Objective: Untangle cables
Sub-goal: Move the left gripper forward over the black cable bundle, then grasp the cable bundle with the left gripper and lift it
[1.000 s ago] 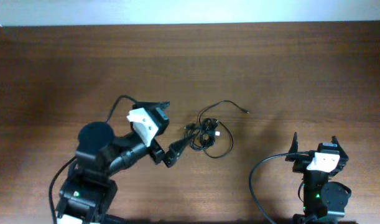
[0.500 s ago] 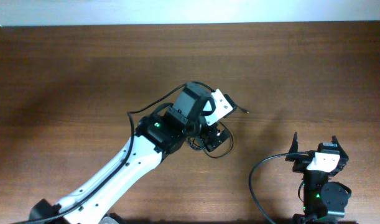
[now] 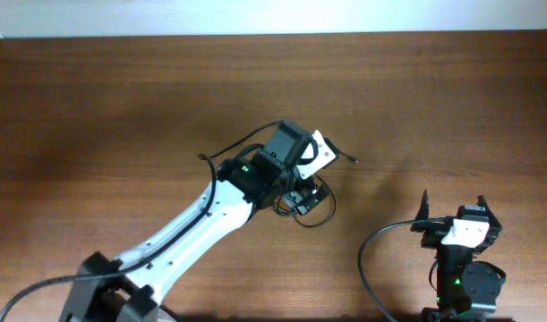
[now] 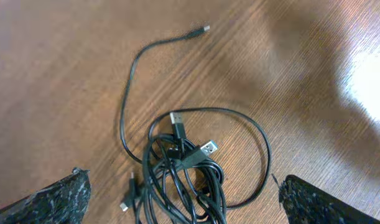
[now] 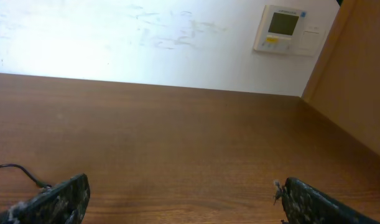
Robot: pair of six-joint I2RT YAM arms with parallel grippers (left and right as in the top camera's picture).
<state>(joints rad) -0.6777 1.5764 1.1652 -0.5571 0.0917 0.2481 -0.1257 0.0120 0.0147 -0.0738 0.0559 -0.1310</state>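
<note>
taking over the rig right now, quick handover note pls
Left end effector: open, empty, hanging right above the cables.
Right end effector: open, empty, back by its base on the right side of the table, away from the bundle.
Cables: knotted in one bundle mid-table, with one loose strand trailing out to a plug end.
Done: nothing pulled apart yet.
Left: grip a strand, probably steady the bundle with the other arm, then tease the cords free.

Table of brown wood grain, smooth with a soft sheen, glare patch at 2 o'clock in the left wrist view, cables sheathed in smooth black plastic, plug tip bright metal, finger pads black, rough, speckled, wall matt white, scuffed
</note>
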